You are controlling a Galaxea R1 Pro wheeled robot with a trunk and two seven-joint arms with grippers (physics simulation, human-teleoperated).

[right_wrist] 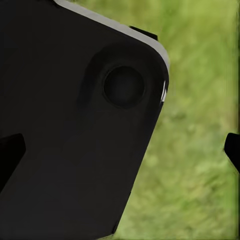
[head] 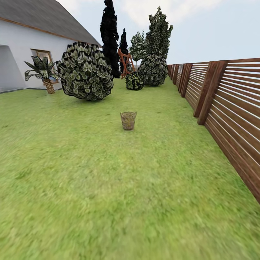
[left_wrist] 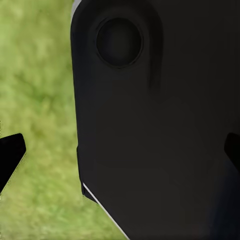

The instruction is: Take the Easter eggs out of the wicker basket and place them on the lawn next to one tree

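1. Left hand [left_wrist: 120, 150] and right hand [right_wrist: 120, 150]: fingertips wide apart at frame sides, released, grasping nothing; tucked against dark robot body, probably for driving.
2. Wicker basket [head: 128, 120] upright mid-lawn [head: 108, 187], well ahead; eggs unseen inside.
3. Beyond: bushes [head: 86, 72], tree [head: 110, 36], fence [head: 224, 104] along lawn's right edge.
4. No readable writing.

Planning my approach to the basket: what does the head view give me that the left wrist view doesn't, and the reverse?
Head view alone: the wicker basket standing upright on open grass ahead, the slat fence along the right, a round bush, a small palm and the white house. Left wrist view alone: a dark robot panel close up and the left pincer fingertips spread at the edges. Both: the lawn.
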